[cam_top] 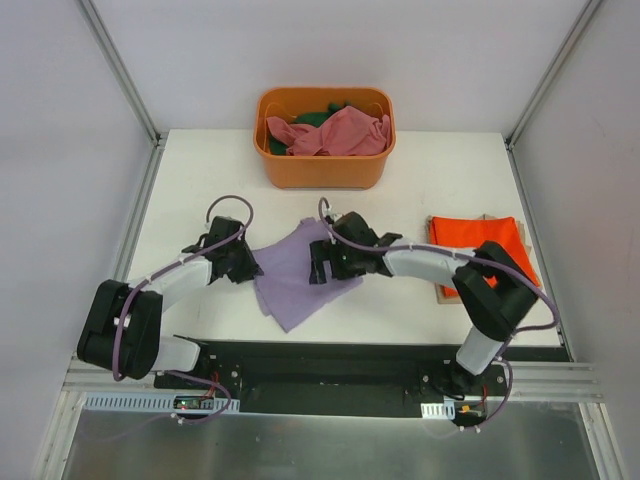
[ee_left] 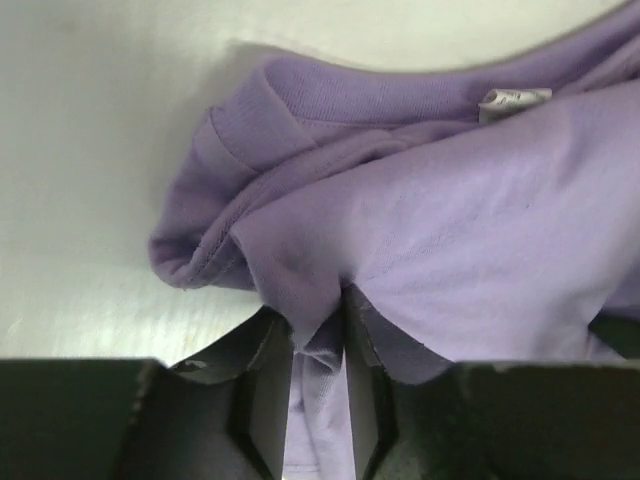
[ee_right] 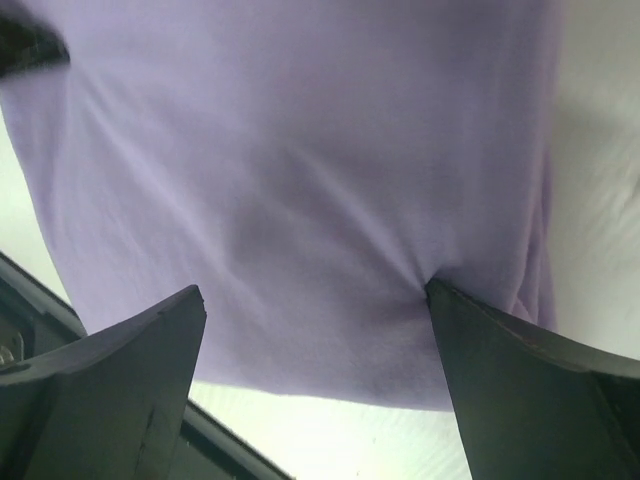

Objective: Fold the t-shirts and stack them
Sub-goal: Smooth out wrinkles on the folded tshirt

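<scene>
Two sides of lavender t-shirt (cam_top: pixel 295 282): left end effector (ee_left: pixel 315 308) tight on its edge, right end effector (ee_right: pixel 314 290) spread.

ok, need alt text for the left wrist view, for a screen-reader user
The left gripper pinches a fold of the lavender t-shirt between its nearly closed fingers at bottom centre. Above the gripper, the shirt's ribbed collar and a small white tag are bunched up, with the white table showing to the left.

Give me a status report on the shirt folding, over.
Left gripper shut on lavender t-shirt. Right gripper open over it. Orange-red t-shirt folded at right. Orange tub at far edge, out of the way.
</scene>
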You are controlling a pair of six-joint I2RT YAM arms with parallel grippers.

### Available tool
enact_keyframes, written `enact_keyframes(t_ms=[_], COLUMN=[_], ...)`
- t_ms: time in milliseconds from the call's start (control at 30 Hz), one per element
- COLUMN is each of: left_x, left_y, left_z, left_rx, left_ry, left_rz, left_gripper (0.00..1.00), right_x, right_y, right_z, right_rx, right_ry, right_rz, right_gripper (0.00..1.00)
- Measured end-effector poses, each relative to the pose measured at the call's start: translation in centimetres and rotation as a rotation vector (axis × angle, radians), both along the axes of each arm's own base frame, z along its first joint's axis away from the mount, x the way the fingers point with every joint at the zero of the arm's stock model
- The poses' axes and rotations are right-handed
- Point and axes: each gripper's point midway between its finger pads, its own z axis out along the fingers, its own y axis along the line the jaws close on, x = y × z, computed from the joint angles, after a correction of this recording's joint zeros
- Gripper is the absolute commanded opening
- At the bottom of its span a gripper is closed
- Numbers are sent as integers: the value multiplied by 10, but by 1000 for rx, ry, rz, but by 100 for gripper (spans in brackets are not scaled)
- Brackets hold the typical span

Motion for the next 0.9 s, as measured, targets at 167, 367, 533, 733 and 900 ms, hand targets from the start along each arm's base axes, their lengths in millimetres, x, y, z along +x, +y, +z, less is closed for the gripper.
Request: enact_keyframes(t_ms=[167,367,533,733,900], left_x=[16,29,20,-17,-50], left_y=[-22,-37,-32,-33,-43], left_z=[6,23,33,29,12], left_rx=[-53,-68,-64,-113,-133], left_ry=[-22,-109,-151,-144,-63], left_rz=[-123,-218,-214,-230,-262], left_gripper=[31,56,56,54,37], right_x=[-54,-64,-34,-10,0], right_y=[-23,-50,-66,-67,-64], right_z=[-2,12,36,56,45], right_rx=[-30,-80,-132,-141,-186], right_ry=[-55,-172,-310,-362,-342], right_rz=[-93,-206,-276,-281,-264], right_gripper=[96,96,96,96,96])
